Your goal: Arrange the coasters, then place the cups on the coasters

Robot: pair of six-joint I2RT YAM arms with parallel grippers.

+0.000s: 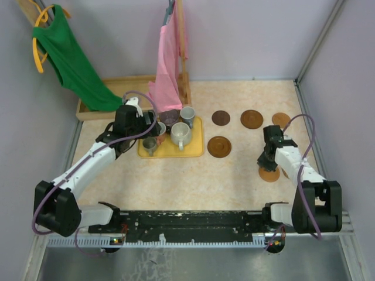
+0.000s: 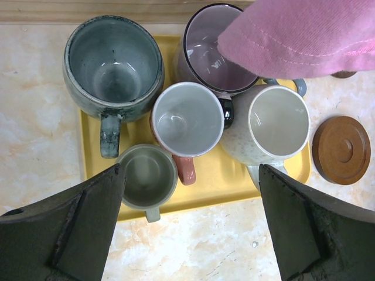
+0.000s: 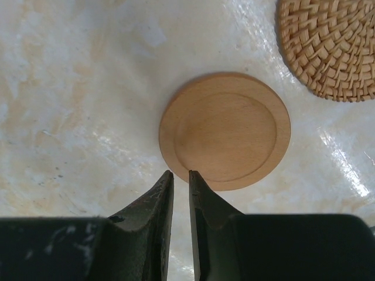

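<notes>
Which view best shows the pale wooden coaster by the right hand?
Right wrist view: the pale wooden coaster is almost whole, close. The top external view shows it small, partly under the right hand. The left wrist view lacks it.

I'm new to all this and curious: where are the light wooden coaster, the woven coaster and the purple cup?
light wooden coaster (image 3: 224,130), right wrist view, centre of its top.
woven coaster (image 3: 331,47), right wrist view, its weave.
purple cup (image 2: 205,55), left wrist view, inner wall.

upright cups (image 2: 186,120) bunched together; flat round brown coasters (image 1: 219,146) lie scattered apart beside them.
</notes>
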